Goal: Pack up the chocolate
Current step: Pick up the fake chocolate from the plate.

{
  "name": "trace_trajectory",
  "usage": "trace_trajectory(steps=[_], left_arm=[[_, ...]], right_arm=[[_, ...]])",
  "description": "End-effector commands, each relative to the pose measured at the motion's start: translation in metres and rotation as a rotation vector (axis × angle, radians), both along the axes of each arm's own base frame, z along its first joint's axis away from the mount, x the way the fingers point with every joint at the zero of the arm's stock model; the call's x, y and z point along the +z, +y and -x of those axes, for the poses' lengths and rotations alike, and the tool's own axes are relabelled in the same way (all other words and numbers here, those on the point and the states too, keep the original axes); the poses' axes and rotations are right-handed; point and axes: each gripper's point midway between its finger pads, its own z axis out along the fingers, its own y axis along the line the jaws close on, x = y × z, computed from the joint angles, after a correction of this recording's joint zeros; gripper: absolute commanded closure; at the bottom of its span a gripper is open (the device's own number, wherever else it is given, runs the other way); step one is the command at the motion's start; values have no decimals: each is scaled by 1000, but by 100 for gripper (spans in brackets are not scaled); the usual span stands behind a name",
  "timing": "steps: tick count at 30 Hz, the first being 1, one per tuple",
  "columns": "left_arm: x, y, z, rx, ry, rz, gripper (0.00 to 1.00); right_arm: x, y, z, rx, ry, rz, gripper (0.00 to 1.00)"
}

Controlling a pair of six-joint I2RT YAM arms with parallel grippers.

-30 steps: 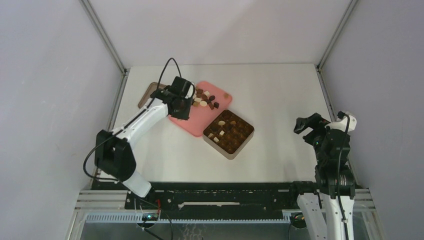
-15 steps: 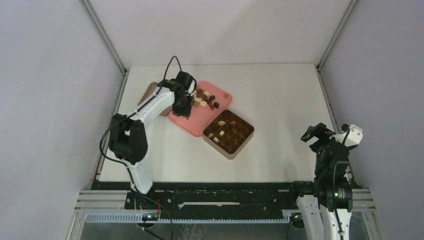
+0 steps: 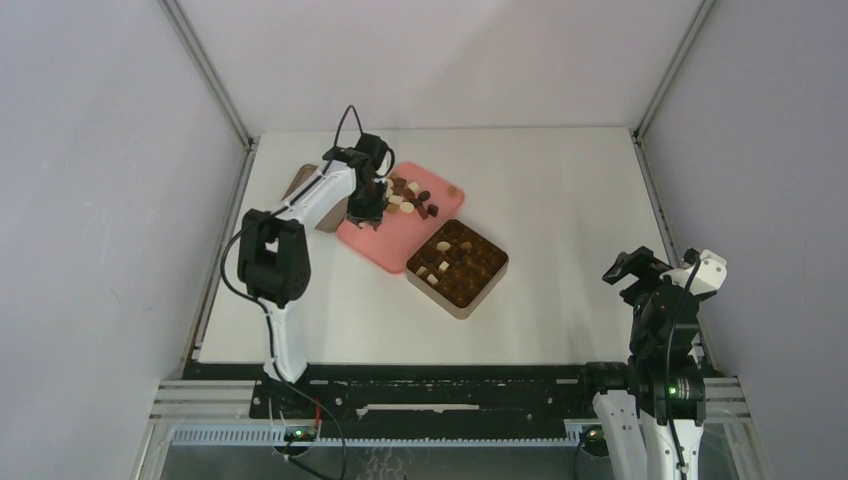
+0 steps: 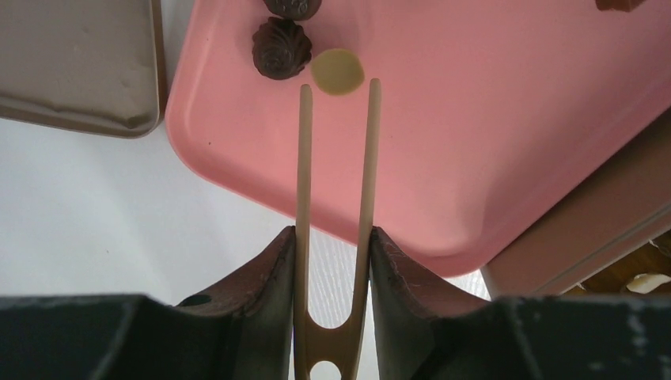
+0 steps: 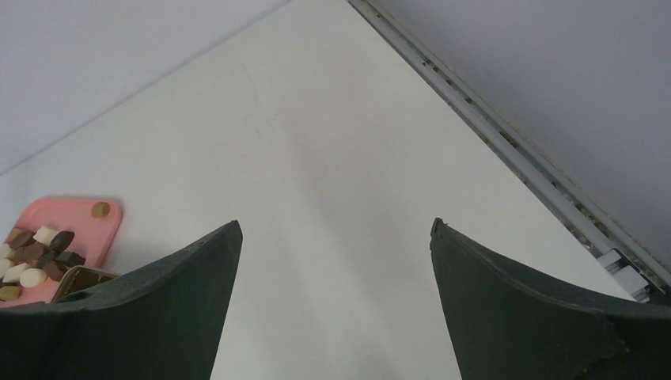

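Observation:
Loose chocolate [image 3: 410, 197] lies at the far end of a pink tray [image 3: 385, 238]; more pieces sit in the square tin [image 3: 441, 296] beside it. My left gripper [image 3: 362, 205] hangs over the tray's left part, shut on thin wooden tongs [image 4: 365, 174]. In the left wrist view the tongs run forward from my left gripper [image 4: 332, 233], their tips apart. A cream round chocolate [image 4: 337, 71] lies just past the tips, a dark ridged one [image 4: 281, 49] to its left. My right gripper [image 3: 625, 268] stands open and empty at the right edge, seen wide apart [image 5: 336, 226] over bare table.
A tan tin lid [image 4: 79, 63] lies left of the pink tray [image 4: 490, 119], partly under my left arm in the top view. The tin's wall [image 4: 585, 229] is close on the tongs' right. Grey enclosure walls and a metal rail [image 5: 506, 150] border the table.
My left arm has swung its elbow rightward and forward, carrying the tongs a little toward the far chocolates. My right arm drew back toward the near right corner, then held still.

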Motion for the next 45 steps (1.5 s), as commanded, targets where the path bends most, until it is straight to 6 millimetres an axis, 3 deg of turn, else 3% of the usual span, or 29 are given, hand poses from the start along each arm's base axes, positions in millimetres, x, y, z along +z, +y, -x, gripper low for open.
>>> trace_trajectory(steps=[1,9,20,23,31,38,45], left_arm=[[9,3,-15,39,-28,4,60],[2,-1,-24,35,-11,31,60],[-1,-1,-19,20,8,31,69],[2,-2,-13,12,11,43,75],[25,-4,9,-21,-6,79,80],[53,-25,33,-111,-39,115,80],[82,-79,65,-266,-62,201,79]], right_arm=[[9,-3,-1,-11,-37,23,3],[9,-4,-2,-12,-35,26,3],[8,-2,-3,3,-38,28,3],[9,-1,-3,5,-40,28,3],[10,0,-3,10,-47,27,3],[10,0,-2,12,-51,27,3],[11,1,-1,17,-55,25,3]])
